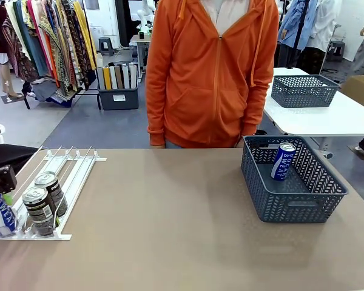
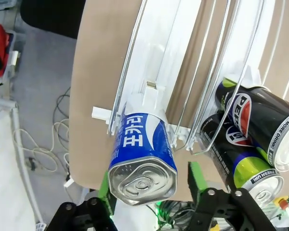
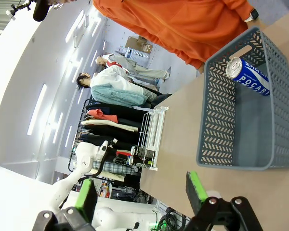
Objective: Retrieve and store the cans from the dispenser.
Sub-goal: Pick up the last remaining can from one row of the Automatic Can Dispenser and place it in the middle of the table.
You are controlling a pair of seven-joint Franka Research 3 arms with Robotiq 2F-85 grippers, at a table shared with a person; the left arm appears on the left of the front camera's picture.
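Left wrist view tells the story: the left gripper (image 2: 149,175) stands open around the blue Pocari can (image 2: 142,154). One green pad is tucked close against the can's side and the other pad (image 2: 195,178) is a clear gap off it, so nothing is gripped yet. That can stands at the near end of the dispenser's (image 2: 159,72) left-hand lane, at the near left corner of the table (image 1: 170,230), with two dark Pepsi cans (image 2: 260,120) just beside it in the next lane. To do this well, I'd centre the can between the pads, close on the body below the rim, then lift straight up clear of the wire rails before swinging right. A sideways drag could snag a rail or knock the Pepsi pair. Over on the right, the right gripper (image 3: 140,187) hangs wide open and empty near the blue-grey basket (image 3: 241,144), where another blue can (image 3: 248,74) leans against the far wall.
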